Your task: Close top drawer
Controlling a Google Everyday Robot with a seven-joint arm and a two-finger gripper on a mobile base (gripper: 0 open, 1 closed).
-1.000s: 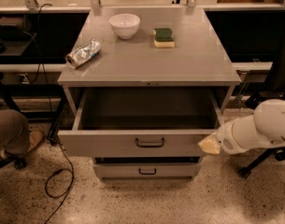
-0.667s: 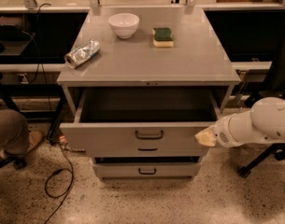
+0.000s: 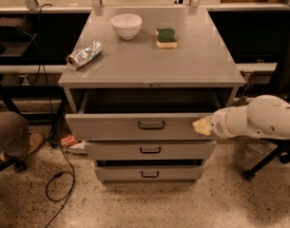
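Observation:
The top drawer (image 3: 111,126) is a wide grey metal drawer with a dark loop handle (image 3: 151,125) at its centre. It stands partly pulled out of the grey cabinet, with a dark gap behind its front panel. My gripper (image 3: 201,126) comes in from the right on a white arm (image 3: 258,120). Its pale tip rests against the right end of the drawer front.
On the cabinet top (image 3: 192,63) lie a white bowl (image 3: 126,25), a green and yellow sponge (image 3: 166,37) and a silver can (image 3: 84,54). Two shorter drawers (image 3: 149,150) sit below. A cable (image 3: 59,184) loops on the floor at left. A person's leg and shoe (image 3: 14,139) are at far left.
The top drawer has slid back into the cabinet, so less of its inside shows. My gripper has moved inward with the drawer's right end.

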